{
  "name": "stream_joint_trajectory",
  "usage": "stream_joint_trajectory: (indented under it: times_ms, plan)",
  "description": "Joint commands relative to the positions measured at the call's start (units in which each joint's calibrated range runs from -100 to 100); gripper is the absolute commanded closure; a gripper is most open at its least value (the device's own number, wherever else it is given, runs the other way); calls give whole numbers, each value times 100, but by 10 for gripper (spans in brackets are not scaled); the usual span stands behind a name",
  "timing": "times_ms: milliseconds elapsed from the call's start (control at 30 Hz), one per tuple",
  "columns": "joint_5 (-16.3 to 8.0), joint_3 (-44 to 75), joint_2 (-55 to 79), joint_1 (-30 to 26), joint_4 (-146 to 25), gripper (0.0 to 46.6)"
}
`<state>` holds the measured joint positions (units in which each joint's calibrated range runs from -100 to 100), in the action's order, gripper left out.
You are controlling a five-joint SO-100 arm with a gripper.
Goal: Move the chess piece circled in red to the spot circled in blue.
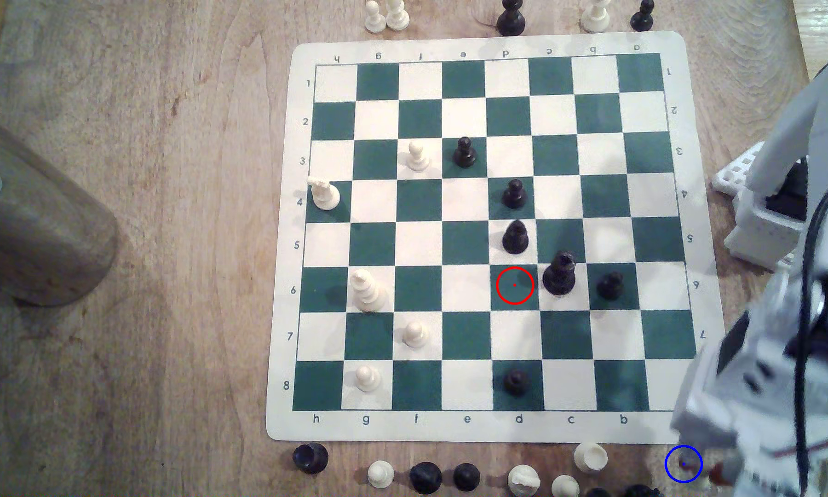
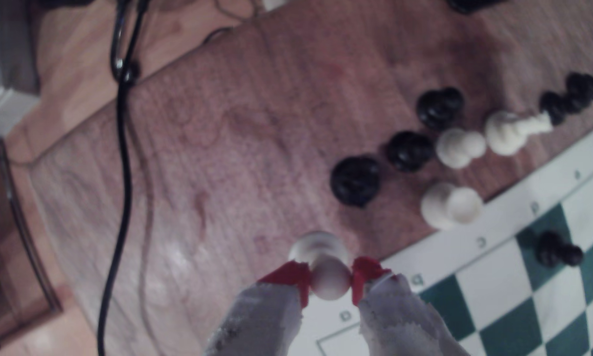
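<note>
Between the red-tipped fingers (image 2: 293,277) in the wrist view sits the cream-white pawn (image 2: 324,270); the gripper (image 2: 330,282) is pinching it at the ball head, red pads touching both sides. The pawn's flared base points down at bare wood-grain tabletop (image 2: 220,154), just off the corner of the chessboard mat (image 2: 435,239). Whether the base touches the wood, cannot tell, view blurry.

Just past it, a cluster of off-board pieces lies along the mat edge: a cream piece standing upright, black pieces (image 2: 356,181), more cream and black ones further out. A black cable (image 2: 122,154) runs across the table.

In the exterior view, the white arm (image 1: 785,358) covers the exterior view's lower right corner, over the corner of the mat. The blue ring (image 1: 683,463) sits on the wood just beside the arm, below the mat's edge; the red fingertips (image 1: 718,473) show just to its right, pawn itself hidden there. The red ring (image 1: 514,285) marks a green square on row 6 with no piece in it, a tall black piece (image 1: 560,275) on the next square. A cylinder (image 1: 34,229) lies far at the exterior view's left.
</note>
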<state>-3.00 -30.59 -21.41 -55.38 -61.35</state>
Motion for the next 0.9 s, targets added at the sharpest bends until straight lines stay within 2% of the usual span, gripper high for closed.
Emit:
stream_joint_trajectory:
  times_ms: [0,867]
  plan:
    - [68,448,367,-50,337,441]
    - [107,-78,1249,-50,533,439]
